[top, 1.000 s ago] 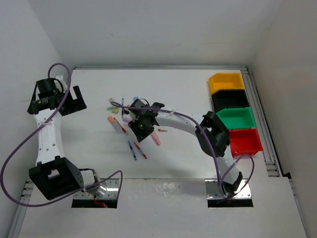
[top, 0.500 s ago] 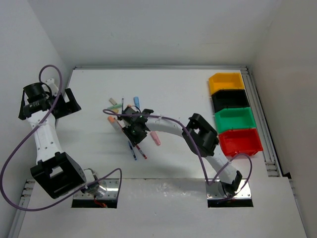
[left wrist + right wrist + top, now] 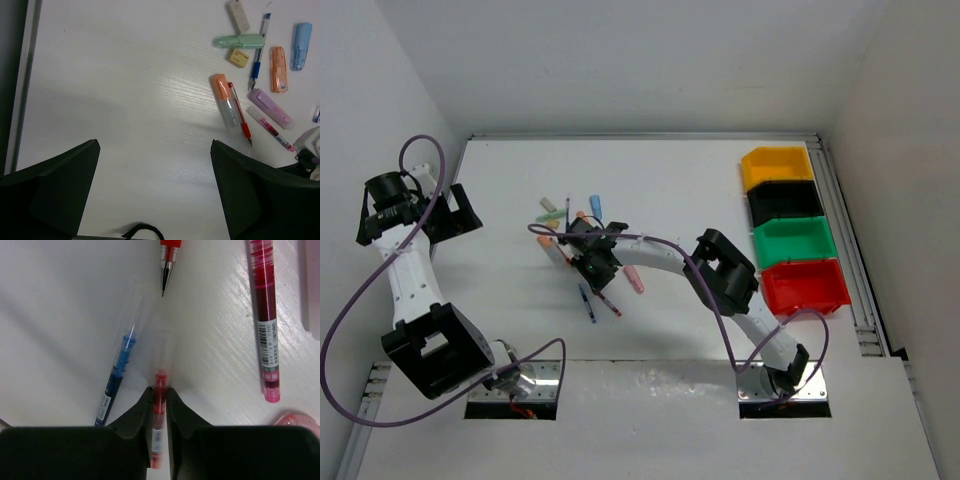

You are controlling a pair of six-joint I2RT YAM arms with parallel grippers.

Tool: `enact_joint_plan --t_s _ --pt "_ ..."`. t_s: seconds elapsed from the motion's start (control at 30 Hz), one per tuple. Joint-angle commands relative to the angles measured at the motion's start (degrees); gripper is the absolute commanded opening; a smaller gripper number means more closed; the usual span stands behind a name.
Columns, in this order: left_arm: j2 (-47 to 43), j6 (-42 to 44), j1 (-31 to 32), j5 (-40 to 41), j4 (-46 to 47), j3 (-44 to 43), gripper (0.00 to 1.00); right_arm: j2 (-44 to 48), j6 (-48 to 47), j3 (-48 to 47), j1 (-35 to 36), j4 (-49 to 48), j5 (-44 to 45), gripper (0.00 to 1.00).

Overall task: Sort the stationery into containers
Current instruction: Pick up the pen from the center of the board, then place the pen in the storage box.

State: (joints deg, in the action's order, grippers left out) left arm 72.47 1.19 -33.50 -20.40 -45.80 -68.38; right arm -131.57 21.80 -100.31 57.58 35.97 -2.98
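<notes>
My right gripper (image 3: pixel 159 397) is down at the table and shut on a thin red pen (image 3: pixel 160 385), which runs lengthwise between the fingers. A blue pen (image 3: pixel 116 375) lies just left of it, and a darker red pen (image 3: pixel 265 315) lies to the right. From above, the right gripper (image 3: pixel 598 272) is at the lower edge of the stationery pile. My left gripper (image 3: pixel 155 145) hangs open over bare table, left of the pile. That pile includes a green marker (image 3: pixel 240 41), an orange marker (image 3: pixel 225 102) and a lilac marker (image 3: pixel 270 107). The yellow (image 3: pixel 778 165), black (image 3: pixel 785 200), green (image 3: pixel 794 238) and red (image 3: pixel 804 285) containers line the right edge.
Another red pen tip (image 3: pixel 169 255) points toward the right gripper from the top. A pink marker (image 3: pixel 634 279) lies just right of that gripper. A metal rail (image 3: pixel 845 235) runs beside the containers. White walls close in the table on the left, back and right.
The right gripper moved left and down onto the pens and closed its jaws on the thin red pen. The left arm swung further left, then held still.
</notes>
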Motion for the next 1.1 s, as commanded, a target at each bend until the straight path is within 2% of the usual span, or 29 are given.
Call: enact_joint_plan --t_s 0.0,0.07,0.27,0.37,0.47,0.5,0.6,0.67,0.7,0.8,0.83,0.87,0.9,0.93,0.97,1.0,1.07 --pt "0.4 0.7 -1.1 -1.1 0.6 -0.6 1.0 1.6 -2.1 1.2 0.3 -0.9 1.5 0.12" --pt "0.4 0.8 -1.2 -1.3 0.2 -1.5 1.0 3.3 -3.8 2.9 0.3 -1.0 1.1 0.0" --pt "-0.8 1.7 -1.7 -2.4 -1.2 -3.1 0.99 17.7 -7.8 10.6 -2.0 -1.3 -14.3 0.0" --pt "-2.2 2.6 -1.7 -3.8 -1.4 -4.2 1.0 27.5 -13.1 11.2 -4.2 2.4 -17.6 0.0" --pt "-3.6 4.1 -1.9 -6.4 -1.6 -5.6 0.99 32.8 -18.6 10.7 -8.9 9.0 -19.3 0.0" --pt "-4.8 4.7 -1.8 -8.8 -1.4 -5.5 1.0 36.3 -23.7 10.7 -10.5 10.9 -19.3 0.0" --pt "-7.5 4.9 -1.7 -14.0 1.2 -3.8 0.99 42.8 -34.2 12.8 -20.6 21.0 -20.6 0.0" --pt "-9.0 4.4 -1.7 -18.5 3.0 -1.1 0.98 46.2 -42.0 15.2 -26.1 22.9 -21.5 0.0" --pt "-10.4 3.6 -1.7 -19.7 5.4 1.2 0.97 50.0 -44.2 18.3 -31.9 23.6 -22.6 0.0" --pt "-12.0 1.9 -1.7 -23.4 8.6 3.7 0.96 55.2 -54.9 23.8 -41.6 23.9 -25.8 0.0" --pt "-12.0 1.8 -1.6 -24.1 9.8 4.5 0.96 58.1 -58.1 25.1 -48.2 24.2 -27.0 0.0" --pt "-12.0 1.9 -1.7 -25.2 10.2 4.7 0.95 59.6 -66.0 26.3 -51.2 25.0 -28.3 0.0" --pt "-11.6 1.7 -1.6 -25.6 10.5 4.7 0.95 60.8 -69.6 29.0 -54.5 25.6 -30.0 0.0" --pt "-11.5 1.7 -1.7 -25.7 11.0 4.9 0.95 62.5 -73.3 30.1 -60.8 27.1 -31.2 0.0" --pt "-11.2 1.7 -1.7 -26.2 11.3 4.9 0.95 62.9 -81.5 31.0 -63.5 28.4 -32.4 0.0" --pt "-10.8 1.8 -1.7 -26.4 11.8 4.9 0.94 63.2 -85.4 32.7 -69.0 29.6 -33.7 0.0" --pt "-10.3 1.7 -1.7 -27.1 12.1 5.2 0.94 62.2 -97.5 33.8 -74.3 34.0 -37.5 0.0"
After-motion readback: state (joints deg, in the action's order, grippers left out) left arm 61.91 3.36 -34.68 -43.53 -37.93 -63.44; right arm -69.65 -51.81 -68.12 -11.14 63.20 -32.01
